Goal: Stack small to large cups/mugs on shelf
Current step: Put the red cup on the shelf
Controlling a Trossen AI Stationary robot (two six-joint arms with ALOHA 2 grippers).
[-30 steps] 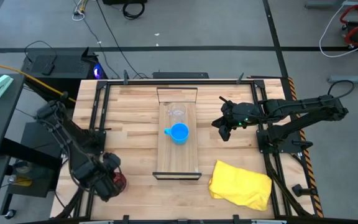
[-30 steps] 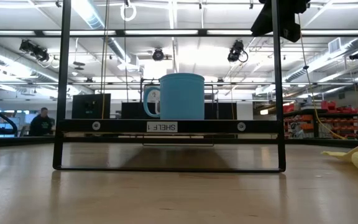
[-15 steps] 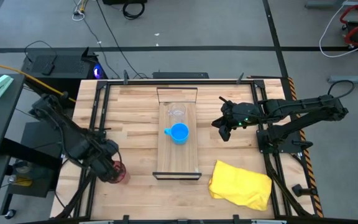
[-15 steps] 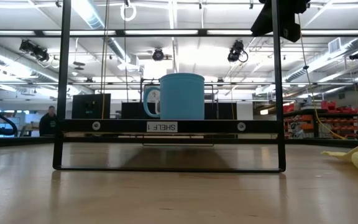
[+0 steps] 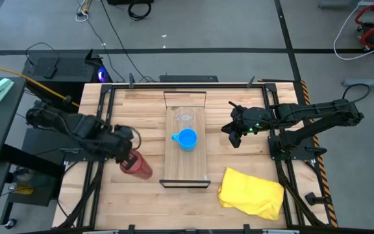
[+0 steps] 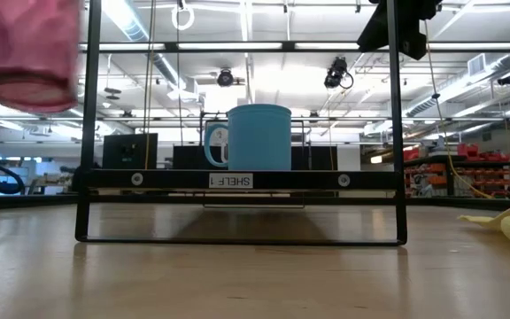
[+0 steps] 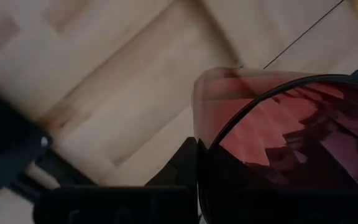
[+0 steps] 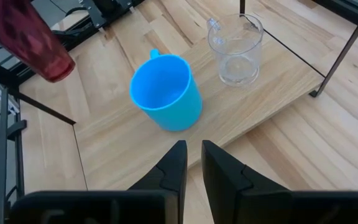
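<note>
The dark red cup is in my left gripper, above the table left of the shelf; in the low view the cup hangs high at the left. The bright blue mug stands on its base mid-shelf, and the clear cup stands just beyond it. My right gripper hovers to the right of the shelf, slightly open and empty; its wrist view shows the blue mug, the clear cup and the red cup. My left gripper holds the red cup by one end, with one finger against its wall; the gripper hides which end it is. The fingers come from the table's left. The cup is lifted clear and tilted, its free end slanting toward the near right.
A yellow cloth lies at the near right of the table. The shelf's dark end brackets rise high at both ends. Black frame rails run along the table's left and right sides.
My left gripper has carried the red cup from the table's near left corner up and toward the shelf, to the right and farther from the near edge. The cup has come into the low view at the top left.
</note>
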